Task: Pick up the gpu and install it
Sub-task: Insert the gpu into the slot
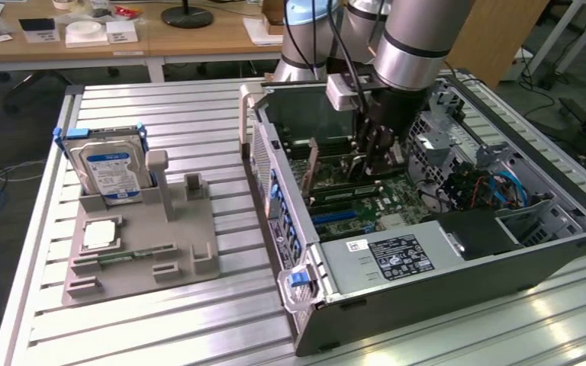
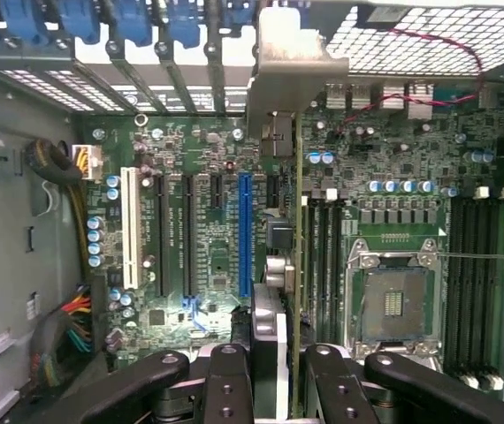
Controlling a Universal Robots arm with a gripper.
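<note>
Station: slatted aluminium table; open black tower computer case lying on its side toward the table edge at the exterior view's right; grey plastic parts holder toward the opposite edge, carrying a silver hard drive with blue-white label.
Gripper: black two-finger gripper reaches down inside the case; fingers drawn narrow and clamped on the card, one on each face, at the edge away from the board below.
Gpu location: gpu, a thin flat expansion card with brownish-green board and grey metal end; held inside the case over the green motherboard, between the long blue slot and the black memory slots; in the exterior view a brown upright plate beside the gripper.
Orientation: card on edge, faces vertical; long axis parallel to the expansion slots; grey metal end points at the case's rear wall with the blue retaining clips; contact edge faces the motherboard.
Seating: cannot tell whether the contact edge has entered a slot.
Method, as judged: keep the card plumb and parallel to its slot; line the metal end up with its rear opening; press straight down without twist; a tilted card risks bent contacts or a jammed bracket.
</note>
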